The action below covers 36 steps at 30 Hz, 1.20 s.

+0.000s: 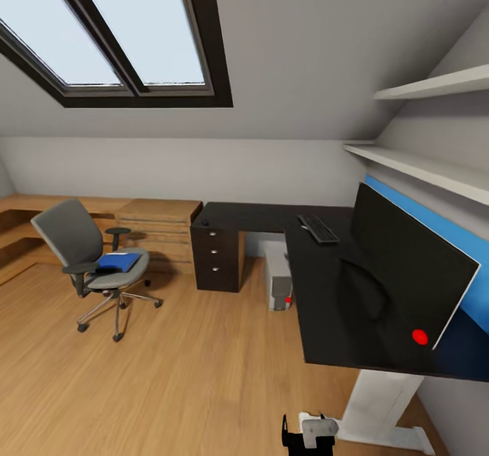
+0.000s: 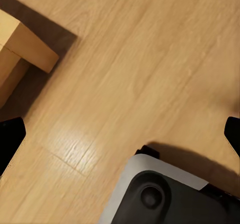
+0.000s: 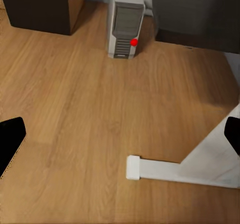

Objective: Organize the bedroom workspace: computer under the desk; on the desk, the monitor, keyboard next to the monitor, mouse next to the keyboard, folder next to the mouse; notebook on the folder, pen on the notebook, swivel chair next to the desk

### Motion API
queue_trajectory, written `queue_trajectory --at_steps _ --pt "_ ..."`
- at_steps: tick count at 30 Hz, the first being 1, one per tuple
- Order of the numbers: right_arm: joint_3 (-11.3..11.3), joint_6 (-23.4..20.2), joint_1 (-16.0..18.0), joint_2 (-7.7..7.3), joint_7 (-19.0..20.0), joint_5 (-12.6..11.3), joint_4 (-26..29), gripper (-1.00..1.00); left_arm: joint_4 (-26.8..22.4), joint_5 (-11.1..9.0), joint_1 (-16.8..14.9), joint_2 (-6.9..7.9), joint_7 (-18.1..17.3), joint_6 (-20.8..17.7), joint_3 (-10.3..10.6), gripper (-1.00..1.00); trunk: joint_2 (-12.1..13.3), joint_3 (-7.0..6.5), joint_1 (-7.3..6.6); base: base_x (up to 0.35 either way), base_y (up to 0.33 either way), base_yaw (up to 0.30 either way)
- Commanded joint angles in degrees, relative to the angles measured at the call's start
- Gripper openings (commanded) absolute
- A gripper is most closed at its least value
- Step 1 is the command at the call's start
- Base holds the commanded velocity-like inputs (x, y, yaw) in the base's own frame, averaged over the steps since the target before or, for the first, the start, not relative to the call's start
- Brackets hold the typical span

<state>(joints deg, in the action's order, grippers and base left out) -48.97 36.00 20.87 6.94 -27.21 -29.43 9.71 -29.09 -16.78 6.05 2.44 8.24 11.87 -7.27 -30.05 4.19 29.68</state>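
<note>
The black-topped L-shaped desk (image 1: 258, 215) fills the right of the head view. The monitor (image 1: 407, 272) stands on its near wing, with the keyboard (image 1: 318, 228) lying behind it. A small dark mouse (image 1: 204, 223) sits at the far left end of the top. The grey computer (image 1: 278, 279) (image 3: 125, 28) stands on the floor under the desk. The swivel chair (image 1: 95, 259) is out on the floor to the left, apart from the desk. A blue folder (image 1: 119, 261) lies on its seat. My left gripper (image 2: 120, 136) and right gripper (image 3: 120, 136) hang open over bare floor, holding nothing.
A light-wood dresser (image 1: 159, 228) and a low wooden bench line the back wall. Dark drawers (image 1: 217, 259) (image 3: 40, 6) close the desk's left end. The desk's white foot (image 3: 190, 169) lies on the floor close to the right gripper. My own base (image 2: 170, 194) is below the left gripper.
</note>
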Motion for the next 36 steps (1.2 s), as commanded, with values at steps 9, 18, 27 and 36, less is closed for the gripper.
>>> queue_trajectory --at_steps 9,18,27,36 --pt "-0.4 0.1 0.1 0.01 3.7 -0.3 0.0 1.00 -0.1 -0.6 0.0 -0.01 0.1 0.1 0.2 1.00 -0.1 0.10 0.06 0.312 0.185 -0.023" --pt "-0.4 -0.1 0.1 0.09 4.7 -0.4 -0.1 1.00 -0.1 -0.5 0.0 -0.02 0.1 0.2 0.2 1.00 -0.1 0.10 0.06 0.102 0.048 -0.002" --pt "-0.4 -0.1 0.1 0.08 4.7 -0.3 -0.1 1.00 -0.1 -0.5 0.0 0.02 0.1 0.2 0.2 1.00 -0.1 -0.06 0.06 0.082 0.252 -0.047" --pt "-0.5 -0.1 0.1 0.09 4.7 -0.3 -0.1 1.00 -0.1 -0.5 0.0 0.03 0.1 0.2 0.2 1.00 -0.1 -0.61 0.06 0.103 0.284 -0.166"
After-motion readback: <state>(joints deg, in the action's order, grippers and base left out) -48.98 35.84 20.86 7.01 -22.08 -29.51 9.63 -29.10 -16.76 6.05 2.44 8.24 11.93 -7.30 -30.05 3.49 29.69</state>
